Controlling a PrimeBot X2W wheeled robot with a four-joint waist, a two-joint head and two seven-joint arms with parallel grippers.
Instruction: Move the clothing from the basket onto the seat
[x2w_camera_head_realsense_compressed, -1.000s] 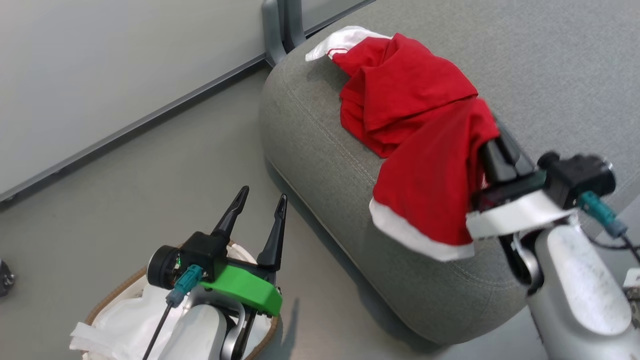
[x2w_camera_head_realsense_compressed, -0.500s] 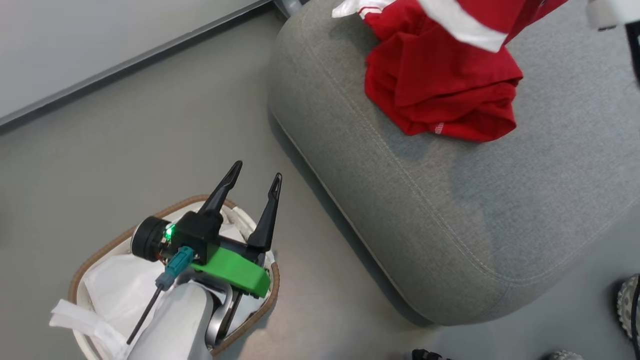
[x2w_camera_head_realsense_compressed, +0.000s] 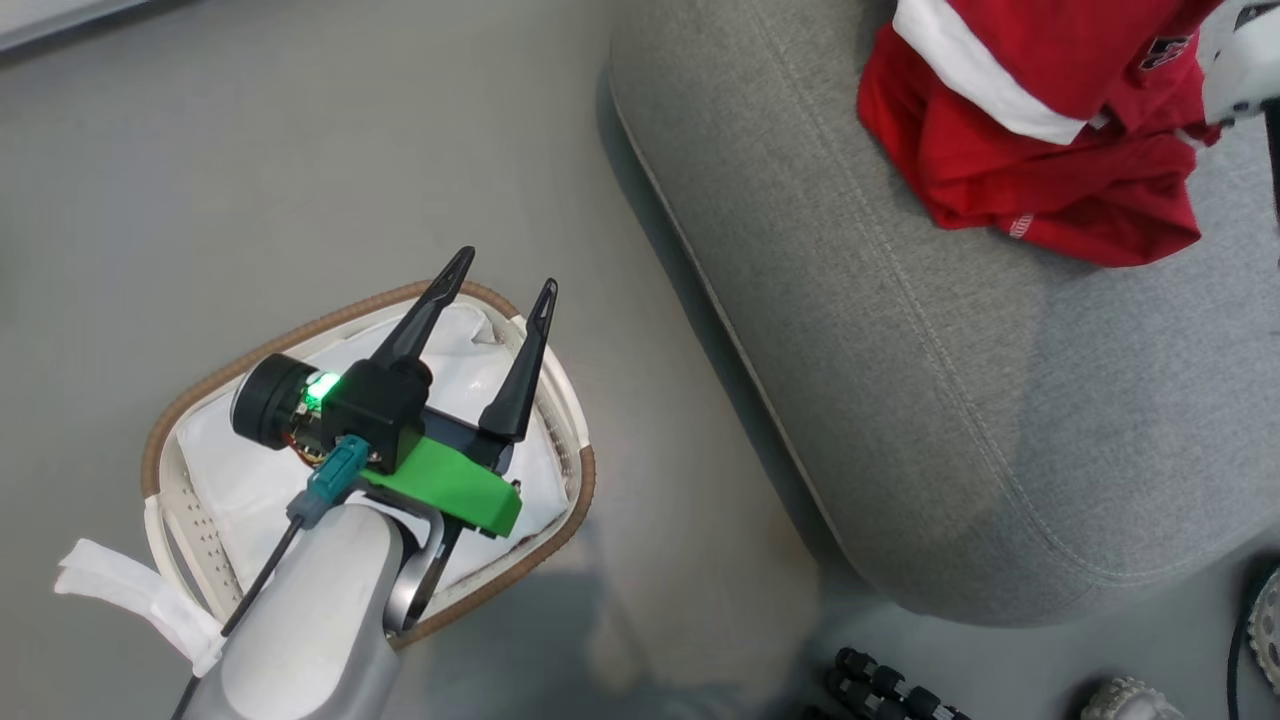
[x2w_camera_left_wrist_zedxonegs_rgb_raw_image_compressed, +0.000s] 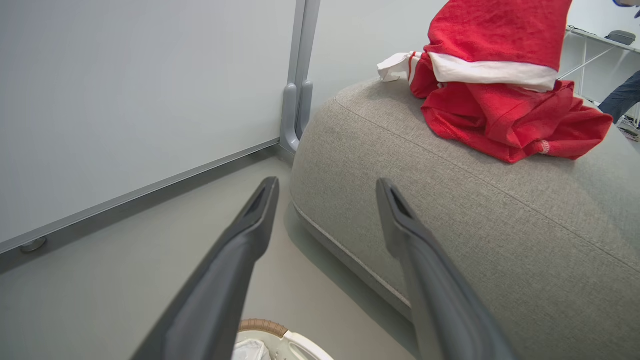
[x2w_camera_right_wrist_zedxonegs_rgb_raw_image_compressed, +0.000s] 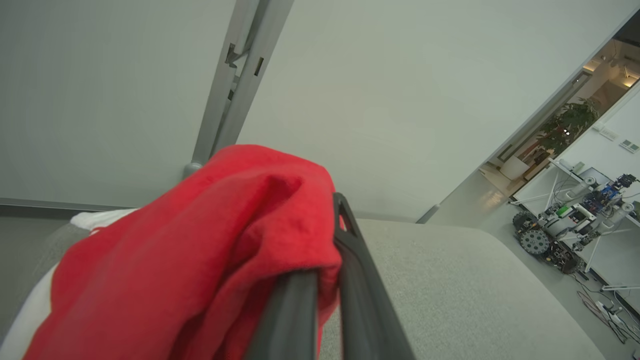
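As the left gripper (x2w_camera_head_realsense_compressed: 506, 270) gapes over the basket (x2w_camera_head_realsense_compressed: 585, 478), the right gripper (x2w_camera_right_wrist_zedxonegs_rgb_raw_image_compressed: 330, 235) clamps red clothing (x2w_camera_right_wrist_zedxonegs_rgb_raw_image_compressed: 200, 250) inside the sofa's (x2w_camera_head_realsense_compressed: 900, 380) edge.

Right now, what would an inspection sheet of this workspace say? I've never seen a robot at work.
Surface: grey sofa seat standing on a grey floor.
Job's things: one red garment crumpled on the seat; second red garment hanging above it; basket on the floor with a white liner, no red visible in it.
Clutter: dark ribbed parts on the floor by the sofa; cannot tell what they are.
Grippers: left gripper open and empty over the basket; right gripper shut on the second red garment.
Cables: dark cable with a teal plug at the left wrist.
Surroundings: pale wall panels, grey post, another wheeled machine by tables.
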